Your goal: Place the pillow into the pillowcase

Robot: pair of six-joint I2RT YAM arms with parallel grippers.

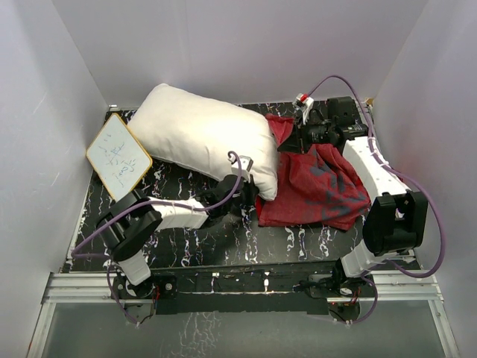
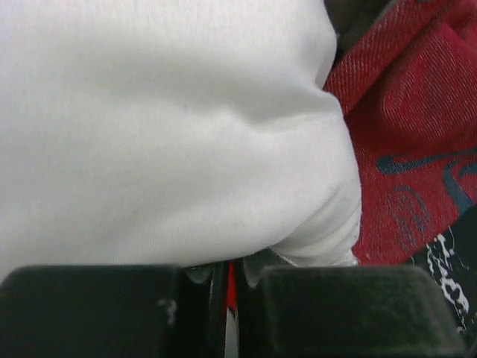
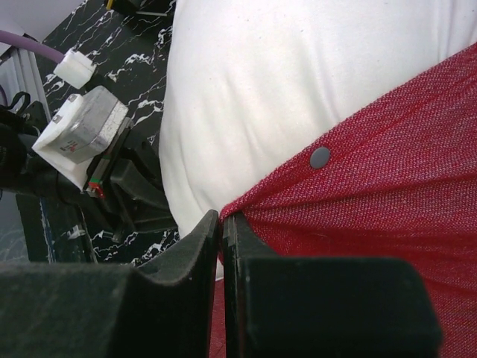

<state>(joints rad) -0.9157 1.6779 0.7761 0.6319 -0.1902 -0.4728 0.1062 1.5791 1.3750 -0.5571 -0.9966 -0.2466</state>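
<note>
Now, pillow (image 2: 164, 134) corner pinched in left gripper (image 2: 227, 274)

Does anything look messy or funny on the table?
Yes. The pillowcase is crumpled in a heap at the right, and its print looks dull, as if the reverse side faces up. The pillow lies against it, still almost wholly outside. The small white board at the left sits askew, turned like a diamond.
</note>
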